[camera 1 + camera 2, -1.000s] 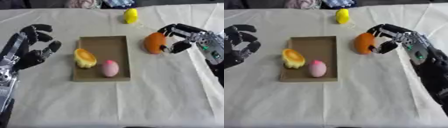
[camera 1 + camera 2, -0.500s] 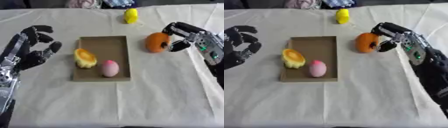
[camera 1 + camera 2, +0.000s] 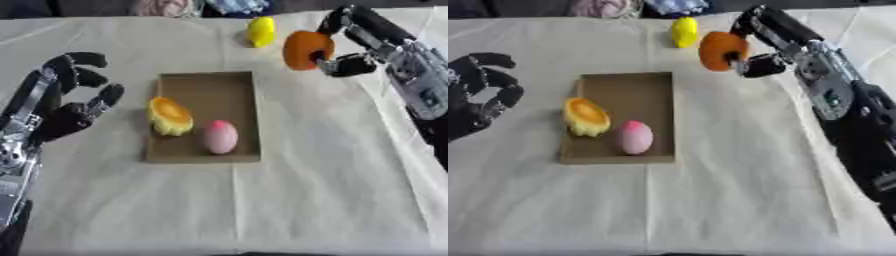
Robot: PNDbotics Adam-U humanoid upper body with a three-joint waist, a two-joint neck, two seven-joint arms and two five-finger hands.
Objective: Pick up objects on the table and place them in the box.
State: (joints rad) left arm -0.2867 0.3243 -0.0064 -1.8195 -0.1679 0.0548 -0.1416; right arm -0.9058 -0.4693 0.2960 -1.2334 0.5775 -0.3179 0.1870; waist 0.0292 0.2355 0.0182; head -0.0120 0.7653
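Observation:
My right hand (image 3: 354, 45) is curled round an orange round object (image 3: 305, 49) and holds it above the cloth, just right of the box's far right corner. The flat brown box (image 3: 210, 95) lies in the middle and holds a yellow-orange piece (image 3: 170, 115) and a pink egg shape (image 3: 220, 136). A yellow object (image 3: 261, 31) sits on the cloth near the far edge, beside the lifted orange one. My left hand (image 3: 63, 109) hovers at the left of the box, fingers relaxed and holding nothing.
A cream cloth (image 3: 306, 190) covers the table, with bare cloth in front of and right of the box. Bundled fabric items (image 3: 201, 7) lie along the far edge.
My right hand has lifted the orange object off the cloth and carried it up and slightly leftward. The left hand has stayed in place.

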